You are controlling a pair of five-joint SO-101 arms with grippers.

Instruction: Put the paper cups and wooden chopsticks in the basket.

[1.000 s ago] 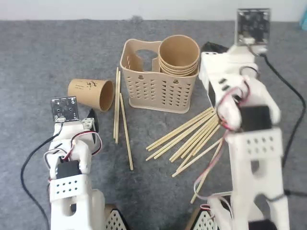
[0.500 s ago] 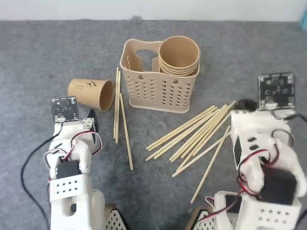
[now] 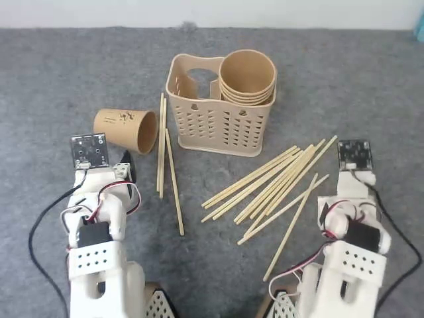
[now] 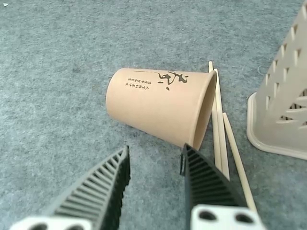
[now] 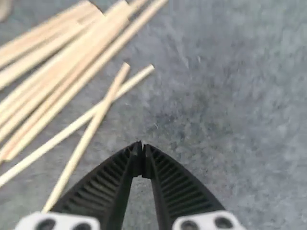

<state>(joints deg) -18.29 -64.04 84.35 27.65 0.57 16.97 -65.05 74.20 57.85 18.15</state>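
Loose cup: one paper cup lies on its side at left centre of the high view, on the grey carpet.
Cup axis: left to right across the frame, with the open mouth facing right toward the basket.
Left gripper: jaws part open and empty. It sits just below the cup and points up at the cup's mouth end.
Key relation: the cup lies crosswise directly ahead of the open jaws, so the left arm is clearly the nearer one.
Right gripper: fingers pressed together and empty, at lower right.
Loose chopsticks: fanned to the upper left of the right gripper, running lower left to upper right.
Side chopsticks: between cup and basket, running nearly top to bottom.
Stacked cups: already in the basket's right compartment.
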